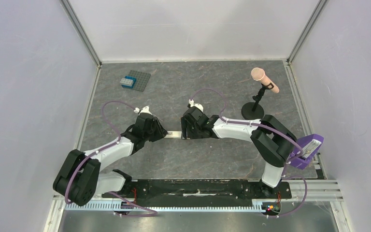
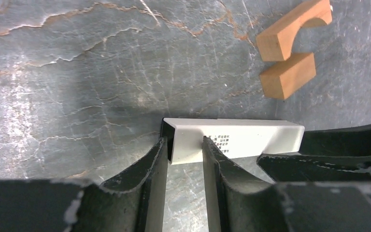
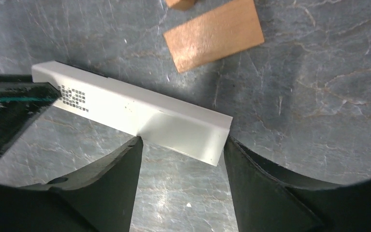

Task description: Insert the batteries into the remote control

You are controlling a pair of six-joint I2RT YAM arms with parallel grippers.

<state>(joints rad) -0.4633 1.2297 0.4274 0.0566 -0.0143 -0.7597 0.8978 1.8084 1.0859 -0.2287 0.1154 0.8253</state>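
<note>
The remote control, a slim cream-white bar, lies across the middle of the table between my two grippers. In the left wrist view the remote control runs sideways with small print on its near face. My left gripper has its fingers apart, one tip at the bar's dark left end and the other against the near face. In the right wrist view my right gripper stands open, with the other end of the remote control just ahead of its tips. The batteries are out of view.
Two orange-brown wooden blocks lie just beyond the bar; one wooden block shows in the right wrist view. A grey studded plate with a blue brick sits at the back left. A microphone on a stand stands at the back right.
</note>
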